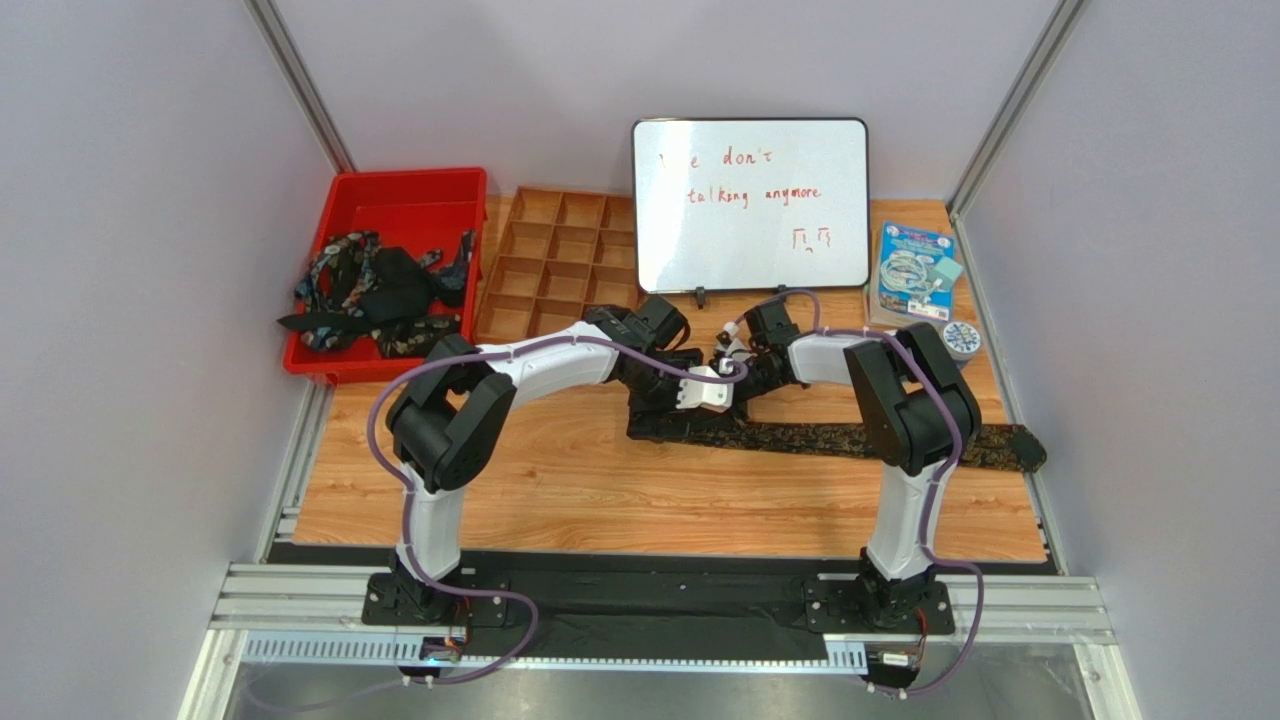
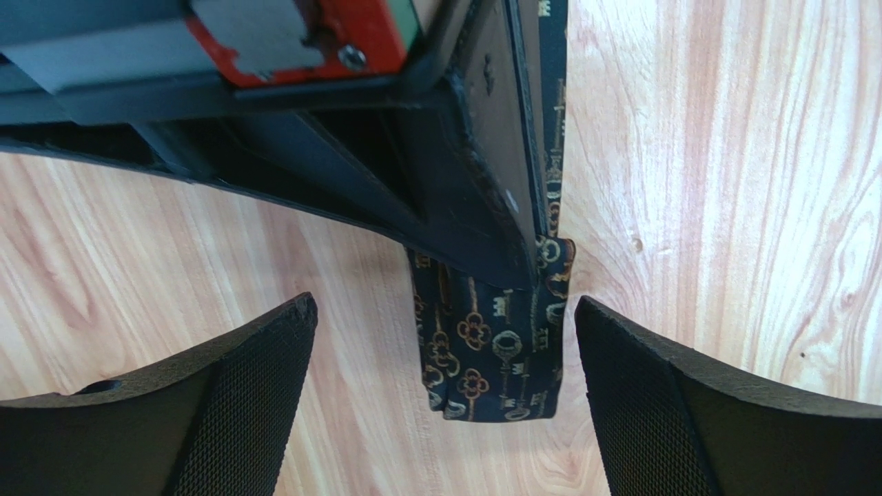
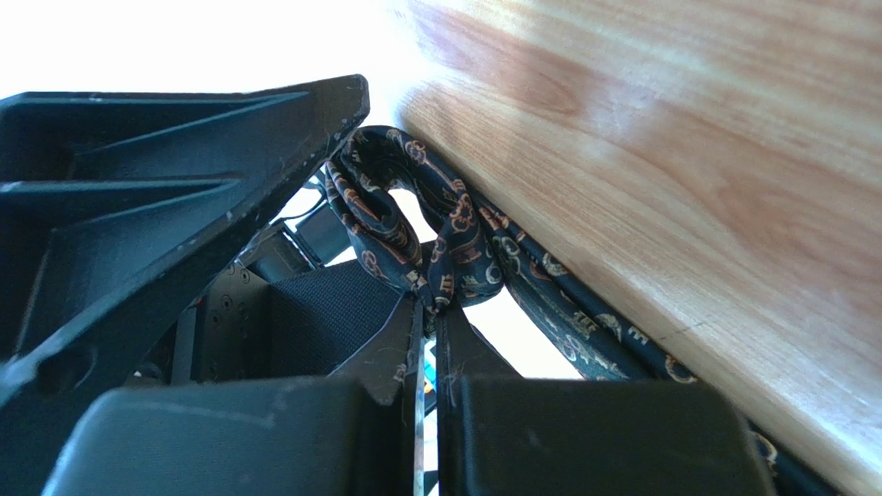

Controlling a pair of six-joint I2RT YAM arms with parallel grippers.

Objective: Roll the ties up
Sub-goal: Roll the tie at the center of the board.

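The tie (image 1: pixel 812 437) is lying left-to-right across the centre-right of the top view, with the right gripper (image 3: pixel 433 310) clamping its looped left end, while the left gripper (image 2: pixel 443 308), jaws spread wide, is straddling that same end on the tabletop (image 1: pixel 601 495).

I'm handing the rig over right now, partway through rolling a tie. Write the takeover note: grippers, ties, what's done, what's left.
Left gripper: open, jaws on either side of the tie's end, not gripping it.
Right gripper: shut on the tie, pinching a small loop at one end.
Ties: this one lies mostly flat across the table; the other ties are heaped in the red bin.
Done: only the first loop; no finished coil is visible.
Left: roll the rest of this tie, then the others.
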